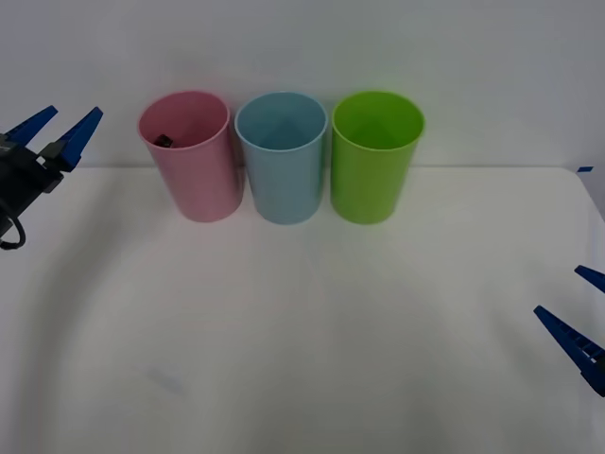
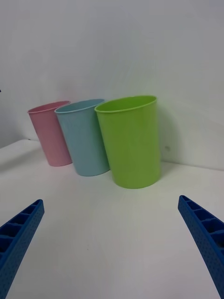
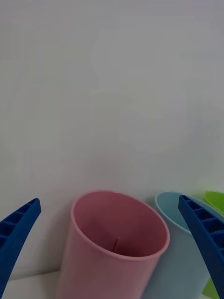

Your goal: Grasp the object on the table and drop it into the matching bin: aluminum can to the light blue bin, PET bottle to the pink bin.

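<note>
Three tall cups stand in a row at the back of the white desk [image 1: 302, 331], close against the pale wall: the pink bin [image 1: 190, 156] on the left, the light blue bin [image 1: 282, 156] in the middle and touching or nearly touching it, and a lime green bin [image 1: 374, 156] on the right, just beside the blue one. Inside the pink bin, a small dark shape [image 1: 163, 141] shows low against the inner wall on its left side; it looks like the bottle's black cap or label, though too little of it is visible to be sure. The left gripper [image 1: 59, 128] hangs in the air at the far left, beside and a little above the pink bin's rim, its blue fingers spread apart and holding nothing. The right gripper [image 1: 584, 317] sits low at the right edge of the desk, well apart from the bins, its fingers also spread wide and empty.
</note>
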{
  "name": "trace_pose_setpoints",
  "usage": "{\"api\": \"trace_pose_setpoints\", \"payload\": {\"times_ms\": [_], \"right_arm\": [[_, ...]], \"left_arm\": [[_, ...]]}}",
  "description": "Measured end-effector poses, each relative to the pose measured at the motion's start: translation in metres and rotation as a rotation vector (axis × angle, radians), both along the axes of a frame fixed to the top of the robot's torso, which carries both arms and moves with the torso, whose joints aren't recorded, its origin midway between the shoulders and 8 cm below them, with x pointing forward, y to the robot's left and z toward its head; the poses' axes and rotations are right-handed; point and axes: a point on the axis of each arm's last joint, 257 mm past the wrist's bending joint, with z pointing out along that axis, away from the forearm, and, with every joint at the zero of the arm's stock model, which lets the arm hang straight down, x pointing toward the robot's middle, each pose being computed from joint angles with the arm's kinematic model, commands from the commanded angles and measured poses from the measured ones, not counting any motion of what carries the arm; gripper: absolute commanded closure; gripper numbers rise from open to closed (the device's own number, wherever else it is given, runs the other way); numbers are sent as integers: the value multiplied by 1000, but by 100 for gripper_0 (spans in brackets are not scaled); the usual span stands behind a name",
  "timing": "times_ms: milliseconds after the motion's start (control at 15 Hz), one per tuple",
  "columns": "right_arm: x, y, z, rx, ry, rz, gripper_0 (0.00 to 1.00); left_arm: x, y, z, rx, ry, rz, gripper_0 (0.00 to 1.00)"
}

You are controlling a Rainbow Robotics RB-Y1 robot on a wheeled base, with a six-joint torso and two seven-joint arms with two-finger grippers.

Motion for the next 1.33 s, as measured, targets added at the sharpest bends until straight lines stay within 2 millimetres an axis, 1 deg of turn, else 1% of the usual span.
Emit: {"api": "trace_pose_setpoints", "payload": {"times_ms": [200, 467, 667, 1000, 1333], "right_arm": [[0, 0, 0, 0, 0, 0, 0], [0, 0, 0, 0, 0, 0, 0], [0, 0, 0, 0, 0, 0, 0], [0, 0, 0, 0, 0, 0, 0], [0, 0, 0, 0, 0, 0, 0]], "left_arm": [[-30, 22, -15, 44, 12, 4, 0], [-71, 51, -42, 110, 49, -2, 0], [-101, 68, -61, 154, 78, 1, 0], [-141, 87, -91, 233, 106, 25, 0], [-175, 93, -115, 300, 129, 17, 0]]}}
